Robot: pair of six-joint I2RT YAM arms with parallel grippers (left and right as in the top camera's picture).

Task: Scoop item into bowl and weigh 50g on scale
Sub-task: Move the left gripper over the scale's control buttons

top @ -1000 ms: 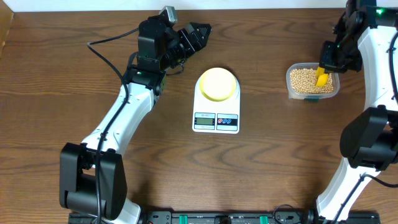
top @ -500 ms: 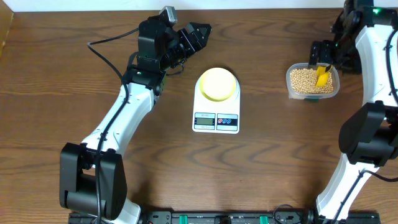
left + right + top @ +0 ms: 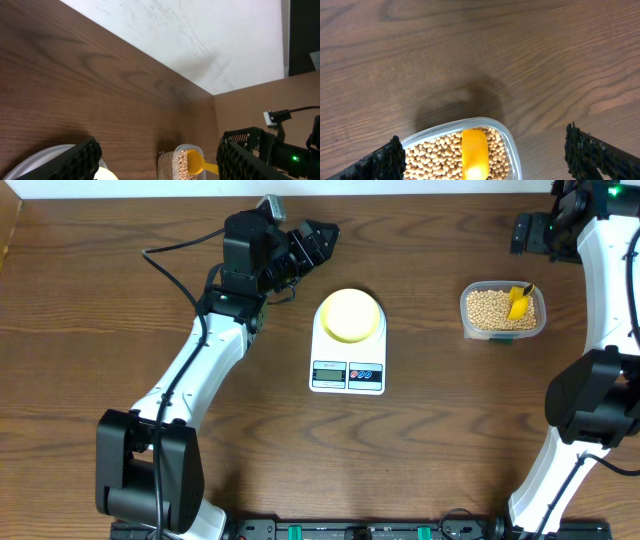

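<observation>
Brown wood-grain counter (image 3: 120, 300) fills the overhead view. At upper left, the left hand (image 3: 316, 234) hovers, fingers apart and empty. In the centre, the bowl (image 3: 349, 314) sits on the scale (image 3: 347, 375). At right, the beans (image 3: 485, 308) fill a clear tub (image 3: 465, 320), with a yellow scoop (image 3: 517, 302) lying in them. Above it, the right hand (image 3: 528, 234) is spread, holding nothing. The beans look light, hard and likely to roll, so the stiff scoop is best taken by its handle.

Left arm (image 3: 195, 375): white shells, black joints, black cable (image 3: 165, 258) looping at 10 o'clock. Right arm (image 3: 605, 275): same white/black, green LED (image 3: 610, 194) at 1 o'clock. Right gripper (image 3: 482, 134): black ribbed fingers (image 3: 600, 157).
</observation>
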